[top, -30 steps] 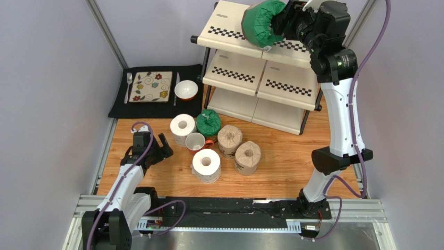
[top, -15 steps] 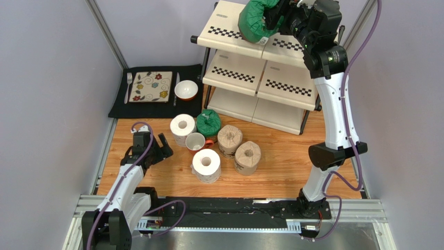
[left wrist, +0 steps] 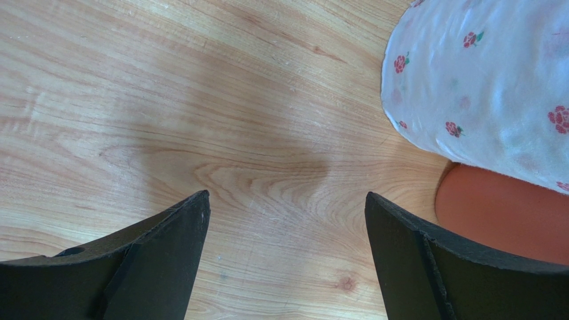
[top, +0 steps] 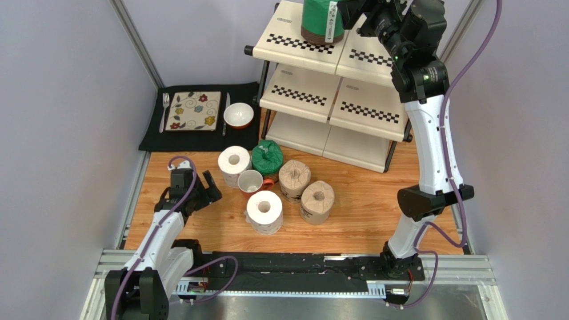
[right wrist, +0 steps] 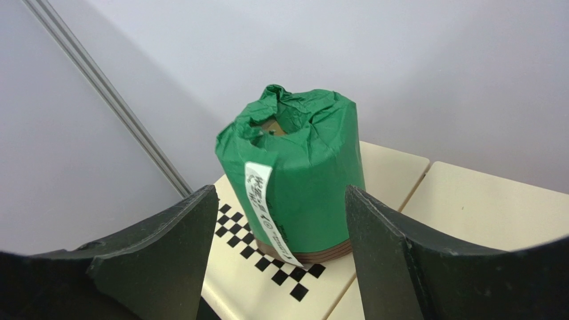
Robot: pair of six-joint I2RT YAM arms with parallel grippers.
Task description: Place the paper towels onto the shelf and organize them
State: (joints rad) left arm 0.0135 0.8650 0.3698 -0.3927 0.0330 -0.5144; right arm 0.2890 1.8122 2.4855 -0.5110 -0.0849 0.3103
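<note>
Green-wrapped cylindrical paper towel roll upright on top tier of cream-panelled, black-framed slanted shelf, base over checkered strip. Right gripper jaws apart, flanking roll, no contact seen. Left gripper jaws apart, empty, low over wooden table in front of shelf. Risk: finger clipping roll on retreat, or panel slant, could topple it off shelf

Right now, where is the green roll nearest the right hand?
Top view: the green roll stands upright on the shelf's top tier, left panel, just left of the open right hand.
</note>
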